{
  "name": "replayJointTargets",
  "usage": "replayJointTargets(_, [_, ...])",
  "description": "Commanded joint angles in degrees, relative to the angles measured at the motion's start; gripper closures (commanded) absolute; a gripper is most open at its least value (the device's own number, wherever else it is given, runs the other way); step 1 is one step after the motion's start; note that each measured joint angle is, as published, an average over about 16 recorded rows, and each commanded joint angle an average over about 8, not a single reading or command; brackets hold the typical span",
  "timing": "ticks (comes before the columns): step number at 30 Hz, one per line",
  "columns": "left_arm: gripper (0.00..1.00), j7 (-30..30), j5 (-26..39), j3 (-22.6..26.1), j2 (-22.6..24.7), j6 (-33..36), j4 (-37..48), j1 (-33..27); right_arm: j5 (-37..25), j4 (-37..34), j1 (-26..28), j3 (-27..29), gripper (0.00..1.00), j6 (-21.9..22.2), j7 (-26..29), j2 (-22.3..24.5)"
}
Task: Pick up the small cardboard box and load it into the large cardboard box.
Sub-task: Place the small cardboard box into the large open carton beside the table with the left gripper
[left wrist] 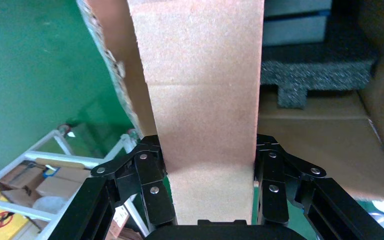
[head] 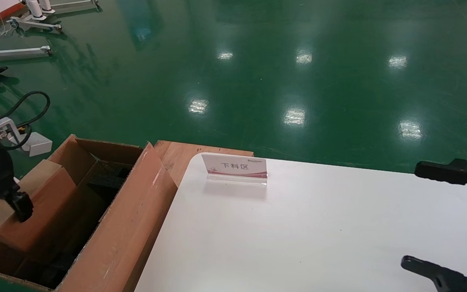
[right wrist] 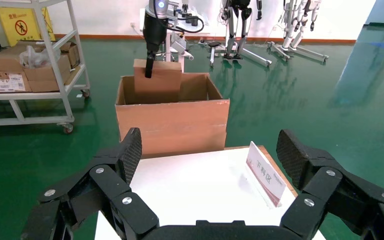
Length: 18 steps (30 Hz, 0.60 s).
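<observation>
The right claw point(head: 448, 221) is held wide open over the near right edge of the white bench point(head: 318, 235), with nothing between its fingers. Farther along the bench, near its far left corner, a small acrylic sign stand point(head: 235, 167) with red Chinese characters is seen upright. Beside the bench on the robot's left, the large cardboard box point(head: 112, 227) stands on the green floor point(head: 298, 61) with its flaps raised and black foam blocks point(left wrist: 315, 75) inside. The small cardboard box point(head: 35, 207) is gripped by the left claw point(head: 20, 207), whose fingers point(left wrist: 152, 175) are pressed against its two broad sides; it is held tilted, partly within the carton's opening. A metal shelf trolley point(right wrist: 30, 60) stacked with cartons is seen beyond.
</observation>
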Motion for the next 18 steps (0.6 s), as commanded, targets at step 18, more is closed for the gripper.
replayJointTargets(18, [1.00,4.73,-2.47,-1.92,2.93,-0.21,10.84,5.66,0.04,0.00,0.01,-0.06,0.00,0.03,-0.03,0.03])
